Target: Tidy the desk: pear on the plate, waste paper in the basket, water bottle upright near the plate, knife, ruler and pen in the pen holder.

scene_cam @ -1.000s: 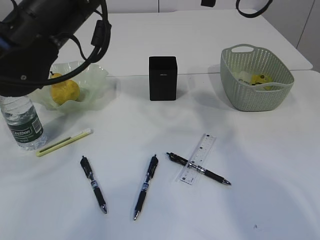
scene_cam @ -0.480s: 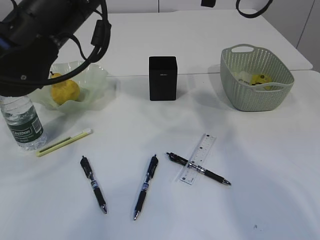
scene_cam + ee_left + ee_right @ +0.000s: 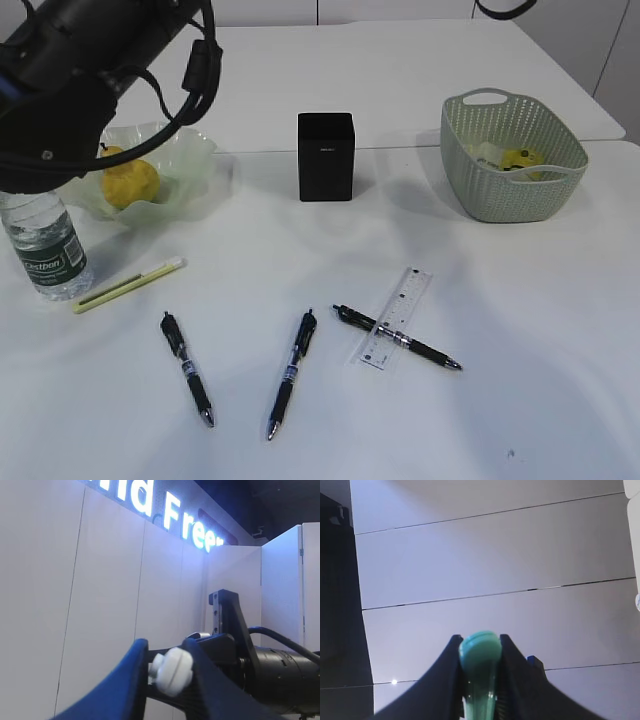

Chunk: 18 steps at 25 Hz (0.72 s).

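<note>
Since a second ago: the dark cable loop [image 3: 500, 7] at the top edge of the exterior view has risen almost out of frame, and the small dark block beside it is gone. Nothing on the desk [image 3: 530, 320] has shifted.

Pear [image 3: 130, 182] lies on the plate [image 3: 190, 150], far left. Water bottle [image 3: 45, 250] stands upright just in front of the plate, its top hidden behind the left arm [image 3: 80, 70]. Waste paper [image 3: 520, 160] is inside the basket [image 3: 520, 200], far right. Pen holder [image 3: 325, 157] stands between plate and basket.

Knife [image 3: 128, 284] lies flat beside the bottle. Two pens [image 3: 188, 370] [image 3: 292, 373] lie apart near the front. A third pen [image 3: 420, 350] lies across the ruler [image 3: 408, 292].

Left gripper [image 3: 166, 645]: fingers narrow, flanking a white knob [image 3: 171, 671]. Right gripper [image 3: 479, 640]: fingers narrow around a teal rounded piece [image 3: 480, 655]. I cannot tell whether either is pinched or a fixture.
</note>
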Each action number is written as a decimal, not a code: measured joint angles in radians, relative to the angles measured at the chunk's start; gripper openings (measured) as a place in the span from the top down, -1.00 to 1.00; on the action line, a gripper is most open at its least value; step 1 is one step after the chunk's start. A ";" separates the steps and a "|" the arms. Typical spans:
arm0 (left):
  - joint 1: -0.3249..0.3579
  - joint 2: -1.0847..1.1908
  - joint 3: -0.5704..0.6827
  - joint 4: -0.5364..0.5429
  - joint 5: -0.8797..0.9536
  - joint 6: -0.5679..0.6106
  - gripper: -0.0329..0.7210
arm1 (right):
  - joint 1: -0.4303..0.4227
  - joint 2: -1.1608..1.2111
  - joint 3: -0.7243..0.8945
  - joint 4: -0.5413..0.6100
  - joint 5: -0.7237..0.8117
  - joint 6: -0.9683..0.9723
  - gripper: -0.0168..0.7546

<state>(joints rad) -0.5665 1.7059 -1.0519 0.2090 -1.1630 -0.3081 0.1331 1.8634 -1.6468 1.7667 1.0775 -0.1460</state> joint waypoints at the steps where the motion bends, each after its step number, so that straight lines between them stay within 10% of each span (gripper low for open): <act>1: 0.000 0.000 0.000 0.000 0.000 0.000 0.52 | 0.000 0.000 0.000 0.000 0.000 0.000 0.52; 18: 0.000 0.000 0.000 -0.002 0.000 0.000 0.62 | 0.000 0.000 0.000 0.000 0.006 0.001 0.52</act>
<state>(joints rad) -0.5665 1.7059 -1.0519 0.2071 -1.1630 -0.3081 0.1331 1.8634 -1.6468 1.7667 1.0834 -0.1446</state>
